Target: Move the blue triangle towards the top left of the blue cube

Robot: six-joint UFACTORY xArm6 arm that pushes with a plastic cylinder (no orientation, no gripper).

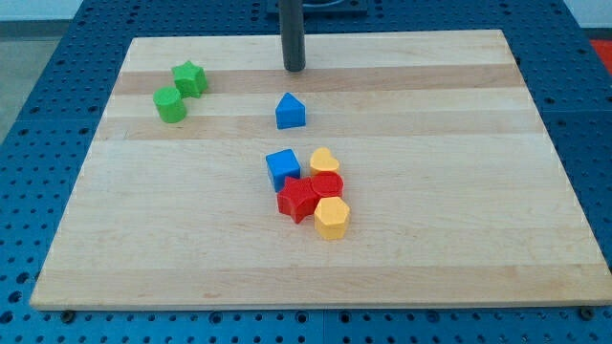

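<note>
sitting upright, blue triangle (291,111), house-shaped

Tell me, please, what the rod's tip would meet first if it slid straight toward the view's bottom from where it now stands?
Probably the blue triangle: my tip stands just above it in the view, almost in line. Beyond it lies the blue cube.

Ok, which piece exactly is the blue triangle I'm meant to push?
Start at my tip near the board's top edge. The blue triangle sits alone just below it. Unlike the blue cube lower down, it has a peaked top and touches no other block.
</note>
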